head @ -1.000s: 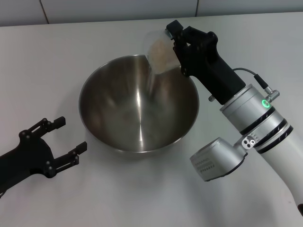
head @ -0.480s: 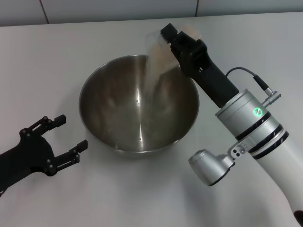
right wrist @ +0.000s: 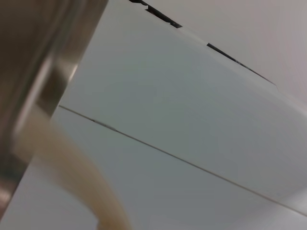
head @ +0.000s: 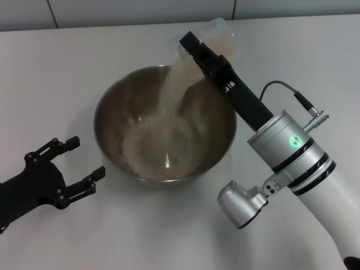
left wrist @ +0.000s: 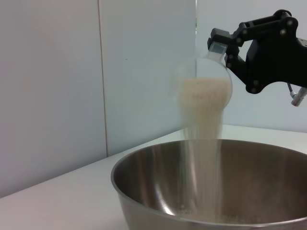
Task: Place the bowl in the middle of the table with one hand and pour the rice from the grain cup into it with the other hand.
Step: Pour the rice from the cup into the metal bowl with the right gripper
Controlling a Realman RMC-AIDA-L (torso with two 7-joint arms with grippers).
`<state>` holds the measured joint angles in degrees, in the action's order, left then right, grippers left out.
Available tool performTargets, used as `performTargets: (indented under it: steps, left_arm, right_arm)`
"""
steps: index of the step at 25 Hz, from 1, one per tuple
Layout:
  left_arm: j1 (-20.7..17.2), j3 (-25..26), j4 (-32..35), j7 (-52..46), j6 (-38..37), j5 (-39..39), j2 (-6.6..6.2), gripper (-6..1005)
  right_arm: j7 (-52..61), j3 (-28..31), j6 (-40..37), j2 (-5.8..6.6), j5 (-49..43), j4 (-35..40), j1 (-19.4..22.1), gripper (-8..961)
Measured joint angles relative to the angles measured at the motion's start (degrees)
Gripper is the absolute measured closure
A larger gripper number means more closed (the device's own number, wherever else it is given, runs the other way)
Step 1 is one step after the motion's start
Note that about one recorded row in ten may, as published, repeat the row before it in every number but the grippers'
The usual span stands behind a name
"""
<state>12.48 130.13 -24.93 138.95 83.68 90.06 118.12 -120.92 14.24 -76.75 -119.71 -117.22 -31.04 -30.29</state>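
Mid-pour. Steel mixing bowl (head: 165, 125) set mid-counter (head: 79, 67), wide mouth up to catch everything. Right gripper (head: 198, 49) clamped on the frosted grain cup (head: 216, 35), tipped steeply above the bowl's far rim so the lip points inward. Rice (head: 160, 143) falling in a pale stream and heaping on the bowl floor; seen from the left wrist, cup (left wrist: 204, 91) held well above the rim, stream landing inside. Left gripper (head: 76, 163) spread wide and empty, hovering above the counter just beside the bowl, clear of the pour.

tilted grain cup (head: 216, 32), rice (head: 174, 84) streaming into bowl (head: 112, 107)
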Motion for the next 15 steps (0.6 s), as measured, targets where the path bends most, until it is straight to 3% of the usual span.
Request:
performTargets:
  steps: [15]
  left_arm:
    - [0.00,-0.12,-0.12,-0.09,0.09,-0.10,0.00,170]
  right_arm:
    - [-23.37,-1.48,2.00,-0.03,-2.72,-0.68,-0.45,919]
